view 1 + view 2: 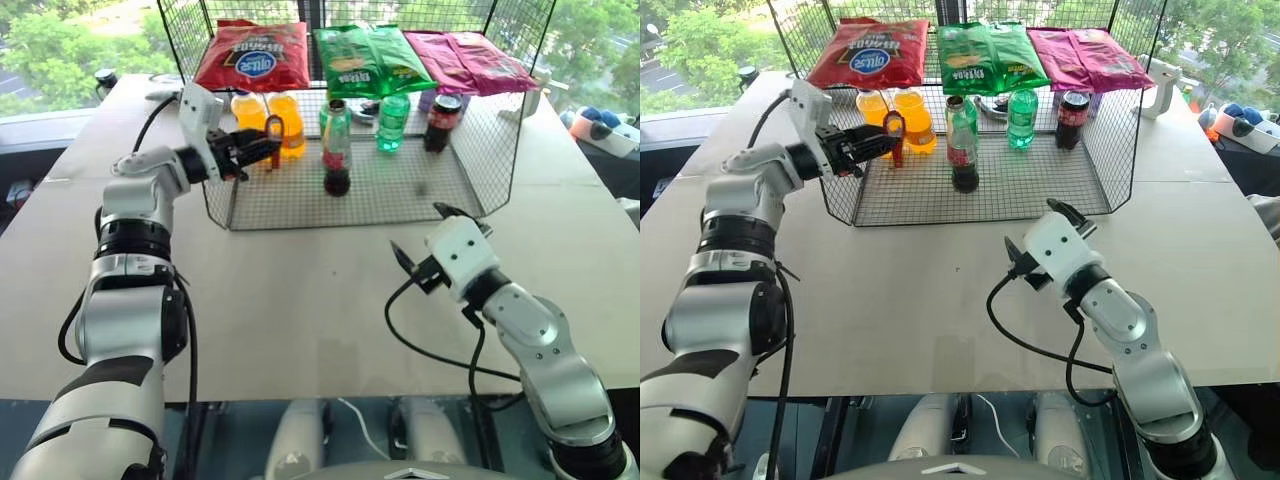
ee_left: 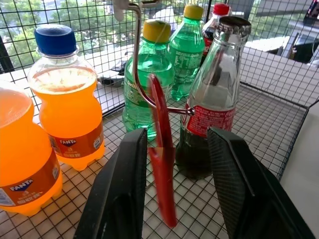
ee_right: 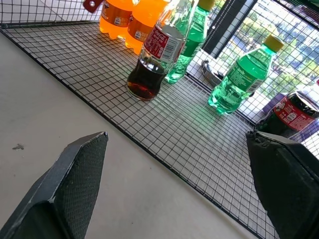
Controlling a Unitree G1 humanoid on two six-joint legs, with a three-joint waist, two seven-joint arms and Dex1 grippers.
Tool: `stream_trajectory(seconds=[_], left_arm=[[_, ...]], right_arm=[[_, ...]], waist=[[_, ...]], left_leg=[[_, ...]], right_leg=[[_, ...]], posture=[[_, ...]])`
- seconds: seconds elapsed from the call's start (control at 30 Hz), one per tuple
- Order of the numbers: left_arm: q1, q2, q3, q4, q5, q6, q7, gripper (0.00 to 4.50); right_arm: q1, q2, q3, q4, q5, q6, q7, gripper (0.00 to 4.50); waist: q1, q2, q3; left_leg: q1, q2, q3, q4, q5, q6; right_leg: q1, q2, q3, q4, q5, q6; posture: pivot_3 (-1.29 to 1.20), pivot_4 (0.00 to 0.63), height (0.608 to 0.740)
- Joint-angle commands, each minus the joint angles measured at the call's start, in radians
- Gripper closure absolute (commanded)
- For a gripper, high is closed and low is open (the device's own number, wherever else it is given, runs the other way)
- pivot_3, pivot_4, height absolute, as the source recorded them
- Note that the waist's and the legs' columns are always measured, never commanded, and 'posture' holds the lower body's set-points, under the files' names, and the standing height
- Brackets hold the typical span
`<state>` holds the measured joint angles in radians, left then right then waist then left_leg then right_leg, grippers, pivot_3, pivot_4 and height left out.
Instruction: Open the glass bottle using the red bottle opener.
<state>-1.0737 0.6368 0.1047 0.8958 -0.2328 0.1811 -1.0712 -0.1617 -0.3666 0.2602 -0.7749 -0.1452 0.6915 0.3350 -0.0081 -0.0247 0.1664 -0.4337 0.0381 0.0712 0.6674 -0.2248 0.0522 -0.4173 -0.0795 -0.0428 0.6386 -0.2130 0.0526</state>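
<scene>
In the upper middle of the head views we see the glass bottle [image 1: 337, 150] standing upright on the wire basket [image 1: 400, 190] floor, still capped, with the left gripper [image 1: 252, 150] level at its left and apart from it. In the left wrist view the red bottle opener [image 2: 160, 149] hangs on a wire hook [image 2: 137, 59] between the left fingers [image 2: 122, 189], which stand apart on either side of it; we cannot tell if they touch it. At lower right, our right gripper [image 1: 418, 245] hovers over the bench [image 1: 300, 290] with fingers [image 3: 75, 174] spread wide and empty.
</scene>
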Motion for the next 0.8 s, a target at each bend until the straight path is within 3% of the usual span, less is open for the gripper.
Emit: stream_trajectory(seconds=[0.03,0.27,0.37,0.43,0.47,0.8], left_arm=[[-0.044,0.022,0.000,0.001,0.017,-0.044,-0.015,2.65],[-0.055,0.022,0.013,0.016,0.021,-0.058,-0.016,2.65],[-0.056,0.023,0.010,0.020,0.029,-0.072,-0.012,3.42],[-0.058,0.022,0.012,0.023,0.032,-0.079,-0.013,4.35],[-0.059,0.022,0.013,0.026,0.034,-0.082,-0.015,4.46],[-0.045,0.020,0.052,-0.003,-0.016,-0.019,-0.035,4.46]], right_arm=[[0.001,0.005,-0.007,-0.024,-0.008,-0.025,-0.012,0.00],[0.006,0.012,-0.004,-0.017,-0.013,-0.032,-0.013,0.00],[0.006,0.015,-0.004,-0.014,-0.013,-0.035,-0.013,0.00],[0.005,0.016,-0.005,-0.012,-0.014,-0.037,-0.013,0.00],[0.005,0.017,-0.005,-0.011,-0.015,-0.037,-0.013,0.00],[0.000,0.016,-0.007,-0.007,-0.020,-0.042,-0.009,0.00]], waist=[[0.000,0.000,0.000],[0.000,0.000,0.000],[0.000,0.000,0.000],[-0.001,0.000,0.000],[-0.002,0.000,0.000],[-0.003,0.000,0.000]], left_leg=[[0.000,0.000,0.000,0.000,0.000,0.000],[0.000,0.000,0.000,0.000,0.000,0.000],[0.000,0.000,0.000,0.000,0.000,0.000],[0.000,0.000,0.000,0.000,0.000,0.000],[0.000,0.000,0.000,0.000,0.000,0.000],[0.000,0.000,0.000,0.000,0.000,0.000]], right_leg=[[0.000,0.000,0.000,0.000,0.000,0.000],[0.000,0.000,0.000,0.000,0.000,0.001],[0.000,0.000,0.000,0.000,0.000,0.001],[0.000,0.000,0.000,0.000,0.000,0.001],[0.000,0.000,0.000,0.000,0.000,0.001],[0.000,0.000,0.000,0.001,0.000,0.001]], posture=[[0.00,0.150,0.740],[0.00,0.150,0.740],[0.00,0.150,0.740],[0.00,0.150,0.740],[0.00,0.150,0.740],[0.00,0.150,0.740]])
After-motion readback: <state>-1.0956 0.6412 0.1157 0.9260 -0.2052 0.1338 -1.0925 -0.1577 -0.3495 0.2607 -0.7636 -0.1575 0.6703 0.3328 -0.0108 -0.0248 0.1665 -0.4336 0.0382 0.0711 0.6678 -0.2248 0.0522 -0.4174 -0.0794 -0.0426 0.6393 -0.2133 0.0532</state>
